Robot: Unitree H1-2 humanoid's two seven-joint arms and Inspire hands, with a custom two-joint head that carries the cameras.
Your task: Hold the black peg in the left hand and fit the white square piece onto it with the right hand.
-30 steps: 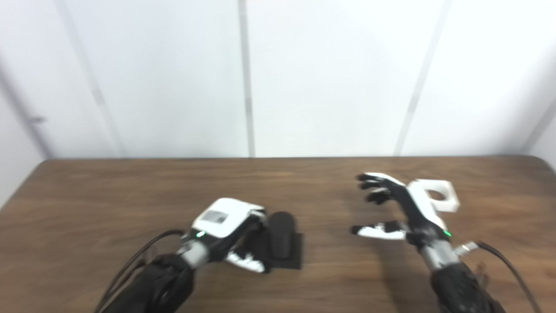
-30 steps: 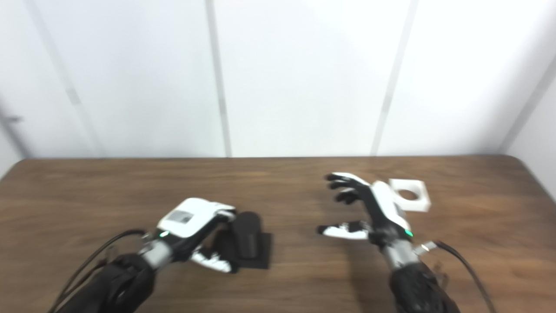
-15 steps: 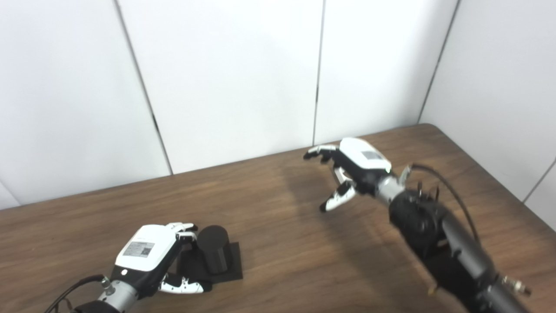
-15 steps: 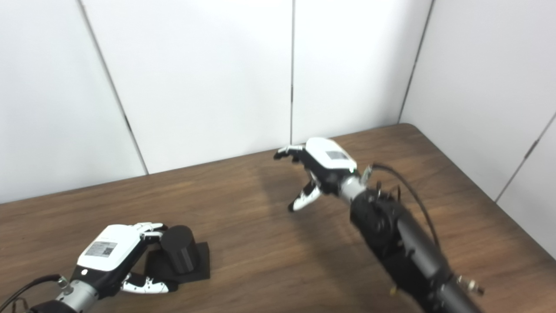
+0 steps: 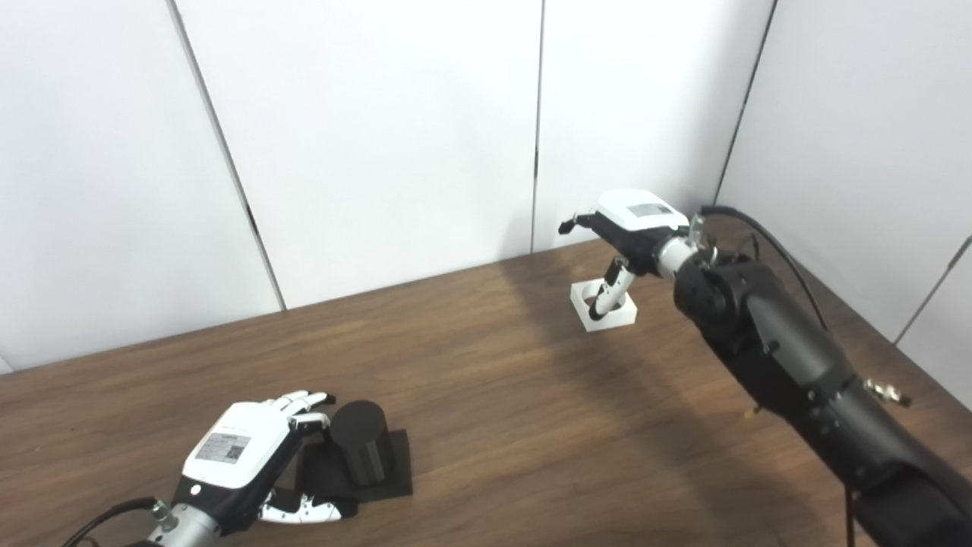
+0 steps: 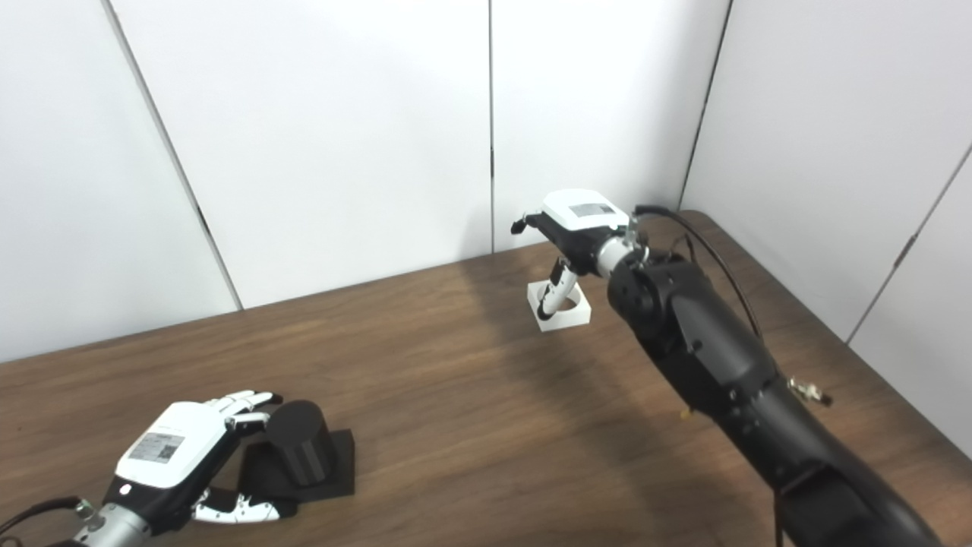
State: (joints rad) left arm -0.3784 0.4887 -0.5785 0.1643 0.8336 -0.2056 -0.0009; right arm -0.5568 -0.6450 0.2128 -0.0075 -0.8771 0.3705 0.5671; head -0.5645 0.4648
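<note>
Peg [image 5: 358, 443] upright on its base near the middle of the table's width, toward the front, left hand [image 5: 243, 463] spread around it, not gripping. Right hand [image 5: 626, 232] open above white square piece [image 5: 602, 306], near the back, right of centre.

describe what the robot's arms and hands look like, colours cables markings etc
Each robot hand, left and right, has a white back plate bearing a small grey label, black fingers with white segments, and a silver metal wrist. The arms are black: the right one is bulky, with a black cable looping beside its wrist, and a black cable also trails from the left wrist.
</note>
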